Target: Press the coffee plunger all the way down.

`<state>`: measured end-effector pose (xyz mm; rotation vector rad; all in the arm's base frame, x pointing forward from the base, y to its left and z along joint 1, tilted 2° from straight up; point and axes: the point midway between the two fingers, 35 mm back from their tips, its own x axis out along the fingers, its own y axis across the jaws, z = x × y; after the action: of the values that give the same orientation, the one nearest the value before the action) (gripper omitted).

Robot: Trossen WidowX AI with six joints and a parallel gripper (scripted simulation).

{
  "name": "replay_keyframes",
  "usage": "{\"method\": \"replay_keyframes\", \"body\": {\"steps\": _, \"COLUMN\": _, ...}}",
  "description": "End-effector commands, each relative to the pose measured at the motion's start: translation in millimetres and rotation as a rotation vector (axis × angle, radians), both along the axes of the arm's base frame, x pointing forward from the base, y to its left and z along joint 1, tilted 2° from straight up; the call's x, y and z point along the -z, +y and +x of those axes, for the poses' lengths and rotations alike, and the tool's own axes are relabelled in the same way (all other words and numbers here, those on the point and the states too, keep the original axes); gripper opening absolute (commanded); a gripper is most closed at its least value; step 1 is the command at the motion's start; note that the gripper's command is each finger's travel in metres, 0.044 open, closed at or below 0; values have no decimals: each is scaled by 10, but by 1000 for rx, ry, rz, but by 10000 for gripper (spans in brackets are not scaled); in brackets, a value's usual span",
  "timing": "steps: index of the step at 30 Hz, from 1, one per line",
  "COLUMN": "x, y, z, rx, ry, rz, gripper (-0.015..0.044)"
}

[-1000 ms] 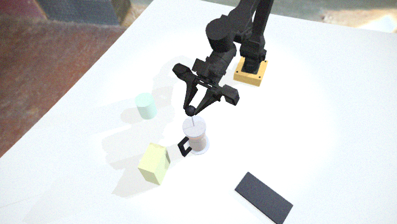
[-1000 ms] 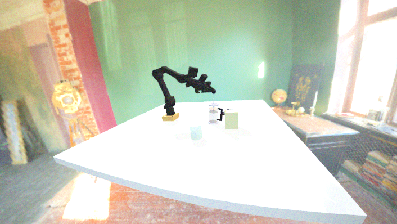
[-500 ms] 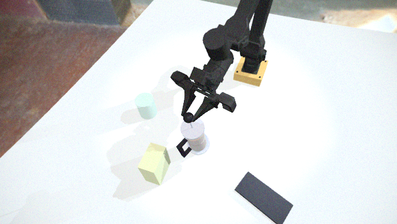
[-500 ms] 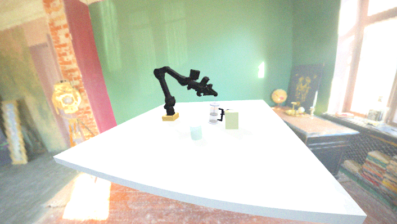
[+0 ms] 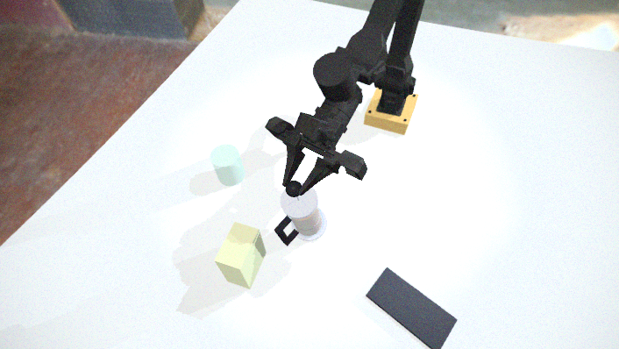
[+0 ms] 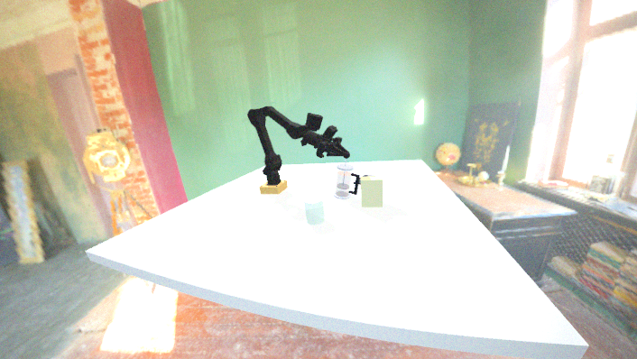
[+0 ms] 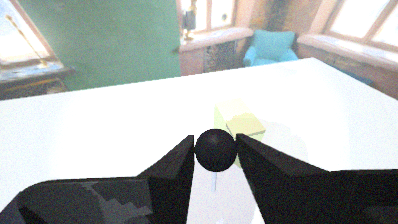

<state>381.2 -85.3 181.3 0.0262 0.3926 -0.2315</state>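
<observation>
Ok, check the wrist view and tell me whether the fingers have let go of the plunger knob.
No, the gripper is shut on the black plunger knob.
</observation>
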Motion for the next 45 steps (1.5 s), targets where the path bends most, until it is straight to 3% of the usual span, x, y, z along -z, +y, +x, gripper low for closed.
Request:
{"method": "replay_keyframes", "body": {"steps": 1, "x": 239, "y": 0, "z": -15, "rx": -3, "ry": 74, "rz": 10, "gripper": 120}}
{"method": "replay_keyframes", "body": {"steps": 45, "x": 189, "y": -15, "z": 35, "rx": -3, "ry": 73, "rz": 9, "gripper": 120}}
